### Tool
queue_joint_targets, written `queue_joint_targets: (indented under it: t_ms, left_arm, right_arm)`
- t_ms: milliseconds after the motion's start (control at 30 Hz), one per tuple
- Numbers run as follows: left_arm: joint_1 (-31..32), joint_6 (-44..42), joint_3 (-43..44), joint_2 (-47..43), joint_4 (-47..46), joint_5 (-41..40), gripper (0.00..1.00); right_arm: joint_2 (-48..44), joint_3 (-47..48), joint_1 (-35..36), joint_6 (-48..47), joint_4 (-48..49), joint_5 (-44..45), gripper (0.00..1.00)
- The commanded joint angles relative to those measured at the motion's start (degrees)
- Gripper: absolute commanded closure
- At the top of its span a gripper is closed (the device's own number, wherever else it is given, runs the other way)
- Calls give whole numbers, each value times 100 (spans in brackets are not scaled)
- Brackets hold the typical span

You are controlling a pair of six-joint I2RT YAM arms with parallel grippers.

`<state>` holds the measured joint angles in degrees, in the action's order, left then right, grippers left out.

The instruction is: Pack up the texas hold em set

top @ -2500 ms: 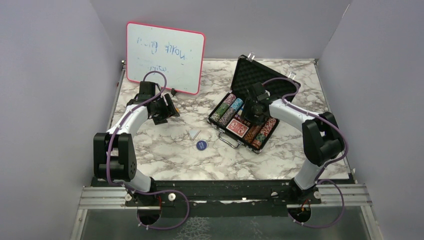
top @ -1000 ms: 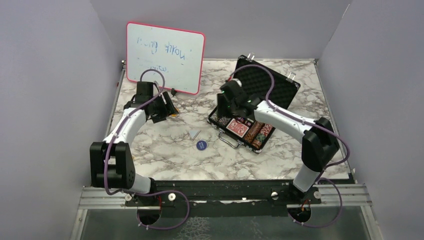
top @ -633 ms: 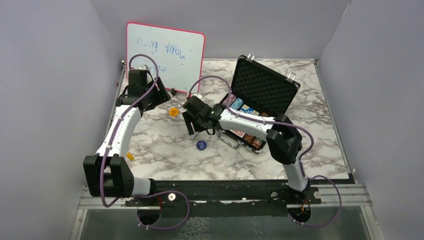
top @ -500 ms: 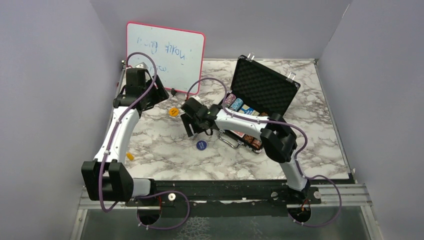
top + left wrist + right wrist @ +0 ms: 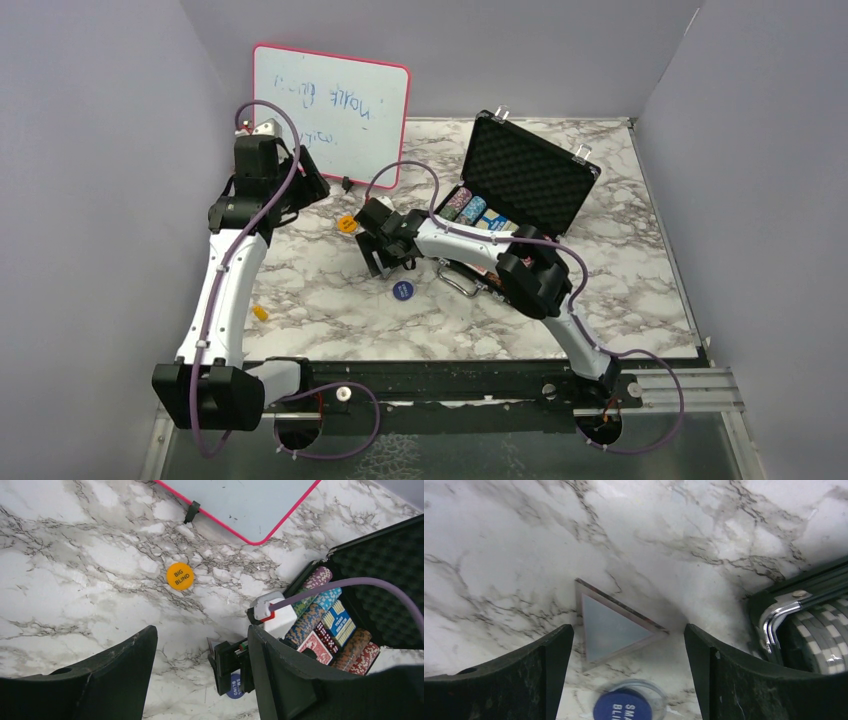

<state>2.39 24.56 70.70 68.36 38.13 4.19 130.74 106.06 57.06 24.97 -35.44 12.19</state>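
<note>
The case stands open on the right half of the bench, its lid up and tilted back with the foam lining showing. In its tray lie rows of striped chips, a red-backed deck and a blue card box. The metal handle sticks out from the case's near-left side.

The right gripper reaches out just left of the case, low over the bench. Its jaws are wide and hold nothing. Under the gap between its fingers a flat, clear triangle lies on the marble. Whether the fingers touch the bench cannot be told. The blue button lies just beside the triangle on its near side, outside the case and apart from the handle.

The orange button, marked BIG BLIND, lies alone on the bench, left of the right gripper and behind it. It is near the lower right corner of the whiteboard, which stands at the back left with faint writing on it.

The left gripper is raised over the back-left part of the bench, just in front of the whiteboard. Its jaws are fairly wide and empty. From its wrist view the orange button lies on the marble beyond the fingers, and the right gripper and the open case show to the right.

A small yellow piece lies near the left edge of the bench, well apart from everything else.
</note>
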Motion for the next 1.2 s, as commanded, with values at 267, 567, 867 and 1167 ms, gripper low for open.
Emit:
queue_joint_targets:
  t_ms: [267,567,867,1167]
  left_arm:
    - [59,-169,601,-143,270,460,31]
    - [85,-205,656,4,333,466,31]
    - [152,-369,937,352,586,-110,31]
    - [523,-486,1104,821,553,-75,31]
  right_arm:
    - [337,187,24,-3,-489,-138,38]
    - [-59,122,25,76,-296,294,47]
    - [-1830,-919,-22,416,591,1385,47]
    - [-2936,-2046,-686,1566,92,2407,47]
